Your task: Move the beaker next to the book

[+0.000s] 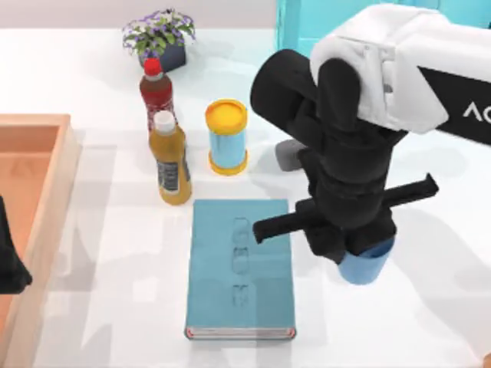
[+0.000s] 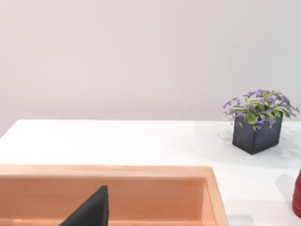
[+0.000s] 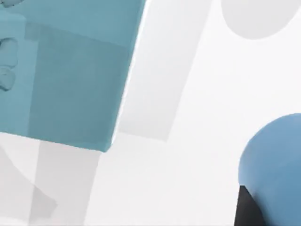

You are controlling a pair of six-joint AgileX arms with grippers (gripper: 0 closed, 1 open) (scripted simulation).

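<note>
**A:** Top view, left to right: a wooden tray [image 1: 38, 153] at the table's left edge with my left gripper [image 1: 11, 264] parked over it, whether spread or pressed together I cannot tell. Then two bottles [image 1: 170, 157], a yellow-ended cylinder [image 1: 227, 138], and the flat, hard-covered book [image 1: 242, 268].

**B:** And the beaker [image 1: 364, 264]?

**A:** Just right of the book, under my right gripper [image 1: 359, 249], which seems to pinch it at the rim; contact is hidden.

**B:** How will it handle?

**A:** Probably light, with thin, stiff, smooth walls, so slippery. Gripping across the rim suits it. Its blue rounded wall [image 3: 275, 150] appears in the right wrist view, near the book's corner [image 3: 70, 75].
</note>
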